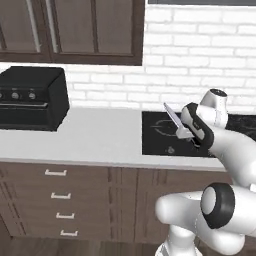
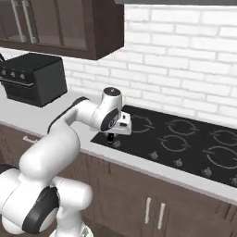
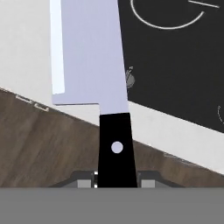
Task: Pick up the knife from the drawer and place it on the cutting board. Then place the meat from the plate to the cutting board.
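My gripper [image 1: 191, 136] is shut on the black handle of the knife [image 1: 175, 120], whose silver-grey blade points up and to the left above the counter's front edge beside the cooktop. In the hand view the knife [image 3: 89, 52] runs straight up from the gripper [image 3: 116, 183], with the handle clamped between the fingertips. From the right base view the gripper [image 2: 111, 137] hangs over the cooktop's near left corner. Several shut drawers [image 1: 55, 173] with short horizontal bar handles sit under the counter at the left; which is the task's drawer I cannot tell. The cutting board, plate and meat are out of view.
A black cooktop [image 2: 185, 139] is set into the pale counter [image 1: 100, 135]. A black toaster oven [image 1: 30, 100] stands at the back left. Dark upper cabinets [image 1: 75, 30] hang above it, and a white brick wall is behind.
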Motion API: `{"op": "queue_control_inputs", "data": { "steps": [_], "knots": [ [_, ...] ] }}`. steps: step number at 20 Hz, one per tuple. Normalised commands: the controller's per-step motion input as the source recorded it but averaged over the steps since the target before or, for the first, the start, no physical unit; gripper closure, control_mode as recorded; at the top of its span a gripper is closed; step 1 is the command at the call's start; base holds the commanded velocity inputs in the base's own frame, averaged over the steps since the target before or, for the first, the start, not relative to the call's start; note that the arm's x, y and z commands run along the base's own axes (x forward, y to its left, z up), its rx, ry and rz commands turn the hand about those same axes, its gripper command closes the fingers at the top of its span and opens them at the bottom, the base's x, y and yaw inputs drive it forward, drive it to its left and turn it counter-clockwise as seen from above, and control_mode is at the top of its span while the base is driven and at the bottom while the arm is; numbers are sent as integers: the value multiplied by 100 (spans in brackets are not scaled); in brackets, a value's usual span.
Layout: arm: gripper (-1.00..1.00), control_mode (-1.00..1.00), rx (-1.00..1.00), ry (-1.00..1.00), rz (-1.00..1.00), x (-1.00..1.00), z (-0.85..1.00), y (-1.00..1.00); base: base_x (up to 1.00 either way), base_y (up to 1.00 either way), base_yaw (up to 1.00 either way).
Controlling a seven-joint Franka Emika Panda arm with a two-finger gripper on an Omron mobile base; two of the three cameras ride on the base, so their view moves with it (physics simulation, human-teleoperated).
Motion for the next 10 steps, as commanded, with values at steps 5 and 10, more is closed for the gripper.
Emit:
{"op": "queue_control_inputs", "data": {
  "steps": [5, 10],
  "knots": [
    [100, 100, 0, 0, 0, 0, 0, 0, 5, 48, 73],
    [100, 100, 0, 0, 0, 0, 0, 0, 0, 48, 69]
  ]
}}
